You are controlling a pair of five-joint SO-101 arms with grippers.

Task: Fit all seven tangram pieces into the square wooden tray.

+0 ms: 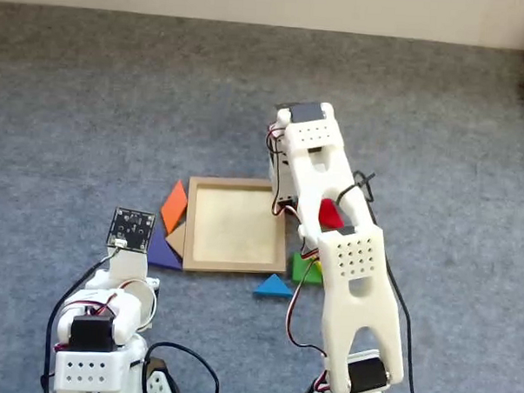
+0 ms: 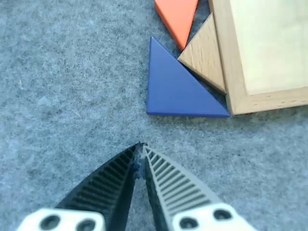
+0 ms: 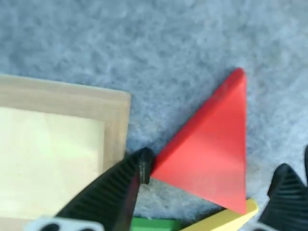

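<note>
Right gripper (image 3: 214,166): jaws spread either side of red triangle (image 3: 207,144), which lies on carpet just beside wooden tray (image 3: 118,103), apparently set for a pinch across it. Left gripper (image 2: 141,155): closed on nothing, parked near blue triangle (image 2: 175,86). Wooden tray bare, visible pieces all outside it.

Grey carpeted counter (image 1: 92,111). Square wooden tray (image 1: 233,267) mid-frame. Touching its left edge: orange piece (image 1: 174,206), wooden triangle (image 1: 177,239), dark blue triangle (image 1: 162,253). To its right: red triangle (image 1: 330,214), green piece (image 1: 307,270). Light blue triangle (image 1: 274,286) sits below the tray.
</note>
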